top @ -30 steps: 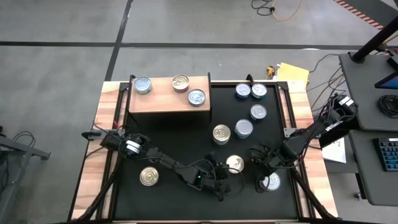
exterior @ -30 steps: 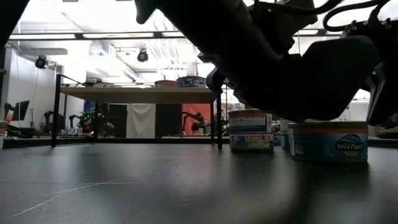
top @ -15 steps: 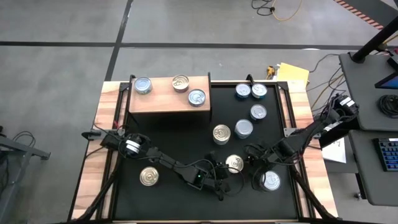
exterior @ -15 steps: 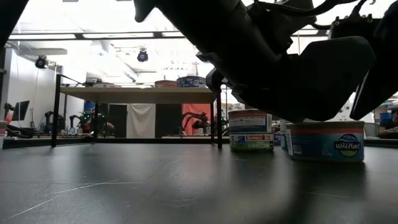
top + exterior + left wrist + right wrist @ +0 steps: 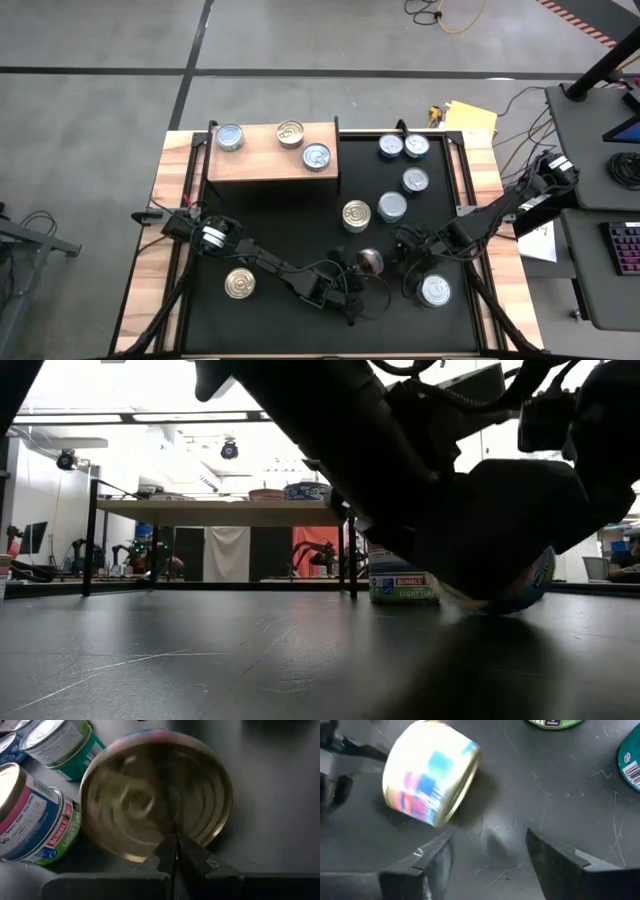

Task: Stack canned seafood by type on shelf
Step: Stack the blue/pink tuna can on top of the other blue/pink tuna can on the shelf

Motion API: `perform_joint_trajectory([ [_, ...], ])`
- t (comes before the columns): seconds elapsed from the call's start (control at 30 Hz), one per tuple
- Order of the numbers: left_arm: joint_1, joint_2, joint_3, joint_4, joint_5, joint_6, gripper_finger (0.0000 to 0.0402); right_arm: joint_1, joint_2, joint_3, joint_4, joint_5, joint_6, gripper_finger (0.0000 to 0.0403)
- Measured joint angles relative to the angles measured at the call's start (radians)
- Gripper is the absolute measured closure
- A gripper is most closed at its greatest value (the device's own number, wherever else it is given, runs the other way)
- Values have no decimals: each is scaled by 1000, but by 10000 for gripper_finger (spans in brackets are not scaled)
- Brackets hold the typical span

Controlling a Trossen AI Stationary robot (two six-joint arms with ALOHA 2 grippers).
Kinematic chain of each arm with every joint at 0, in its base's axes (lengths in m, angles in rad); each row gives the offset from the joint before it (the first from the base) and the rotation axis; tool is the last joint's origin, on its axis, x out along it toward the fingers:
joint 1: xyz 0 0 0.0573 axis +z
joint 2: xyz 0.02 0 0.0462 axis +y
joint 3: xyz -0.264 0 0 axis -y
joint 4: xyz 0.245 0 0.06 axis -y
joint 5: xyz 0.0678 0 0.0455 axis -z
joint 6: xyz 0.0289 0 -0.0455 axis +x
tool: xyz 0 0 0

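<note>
A gold-topped can [image 5: 370, 262] is tipped up on its edge on the black table, near the front right. Its gold top [image 5: 155, 795] faces my left gripper [image 5: 175, 840], which is shut right against it. My right gripper [image 5: 490, 850] is open just to the can's right. It touches nothing; the can's labelled side [image 5: 432, 780] lies ahead of its fingers. The wooden shelf [image 5: 272, 165] stands at the far left, with three cans upright on its top. In the low view the arms hide most of the tipped can [image 5: 520, 588]. My left gripper meets the tipped can with its shut fingertips at the rim of the gold top [image 5: 167, 834], on the part nearest the table. The fingers slant down from the table's near left. The can leans up on its bottom edge, its top turned toward the gripper.
Several cans stand upright on the table: two [image 5: 356, 215] [image 5: 392, 207] just beyond the tipped can, three at the far right [image 5: 403, 147], one silver-topped [image 5: 435, 290] by my right gripper, and one gold-topped [image 5: 239, 284] at the near left.
The gold-topped can lay flat on the table a second ago. It has tipped up onto its edge against my left gripper's shut fingers. My right gripper has drawn off the silver-topped can near it, which now shows whole.
</note>
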State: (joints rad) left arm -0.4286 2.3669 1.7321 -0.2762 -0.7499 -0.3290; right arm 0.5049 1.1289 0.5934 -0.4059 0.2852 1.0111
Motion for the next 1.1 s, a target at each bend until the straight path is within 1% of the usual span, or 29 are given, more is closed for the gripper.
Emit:
perform_joint_trajectory([
  [0.17, 2, 0, 0, 3, 9, 6, 401, 0, -56, 0, 9, 4, 9, 137],
  [0.27, 3, 0, 0, 5, 8, 6, 401, 7, -63, 0, 72, 9, 0, 122],
  [0.37, 5, 0, 0, 6, 7, 4, 401, 21, -21, 3, 151, 8, -72, 106],
  [0.43, 5, 0, 0, 11, 7, -4, 401, 28, 15, 11, 166, 9, -118, 96],
  [0.6, 5, 0, 1, 13, 4, -23, 401, 27, 105, 29, 206, 56, -137, 74],
  [0.8, 8, 0, 1, 24, 1, -23, 401, 27, 198, 78, 225, 75, -143, 53],
  [0.93, 8, -1, 1, 32, 0, -21, 401, 27, 248, 115, 222, 86, -148, 49],
  [1.1, 8, -1, 1, 40, 0, -21, 401, 27, 299, 139, 221, 128, -151, 58],
])
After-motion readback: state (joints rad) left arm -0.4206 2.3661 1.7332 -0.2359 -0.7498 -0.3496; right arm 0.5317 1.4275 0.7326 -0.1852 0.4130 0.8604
